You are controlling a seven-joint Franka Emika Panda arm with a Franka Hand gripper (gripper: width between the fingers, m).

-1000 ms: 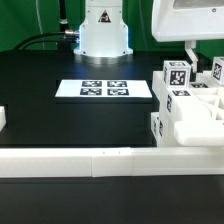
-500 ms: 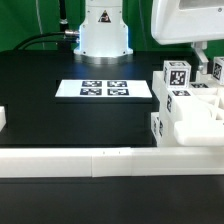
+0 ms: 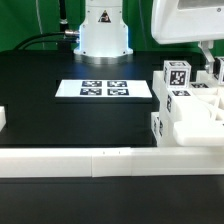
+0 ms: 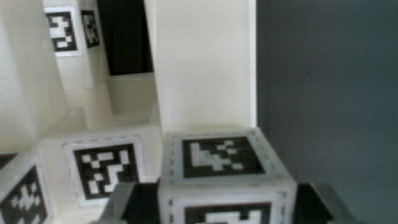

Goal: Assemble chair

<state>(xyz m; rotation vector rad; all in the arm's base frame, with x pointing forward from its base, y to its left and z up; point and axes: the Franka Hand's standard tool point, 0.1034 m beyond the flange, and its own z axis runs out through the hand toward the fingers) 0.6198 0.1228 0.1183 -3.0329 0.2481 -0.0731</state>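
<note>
The white chair parts (image 3: 188, 112) are bunched together at the exterior view's right, several of them bearing black-and-white tags. One tagged square post (image 3: 178, 75) stands upright among them. My gripper (image 3: 211, 60) has come down just behind that post, at the picture's right edge. In the wrist view a square-ended chair leg (image 4: 222, 160) with a tag on its end sits between my dark fingers (image 4: 135, 206). Both fingers lie against its sides, so my gripper (image 4: 228, 208) is shut on it. Other tagged white parts (image 4: 103, 165) stand close beside the leg.
The marker board (image 3: 105, 89) lies flat on the black table in the middle. A long low white border rail (image 3: 90, 160) runs along the front. The robot's base (image 3: 104, 30) stands at the back. A small white piece (image 3: 3, 118) shows at the left edge.
The fingers have drawn in from wide open onto the leg. The arm itself has hardly moved, and the chair parts lie as before.
</note>
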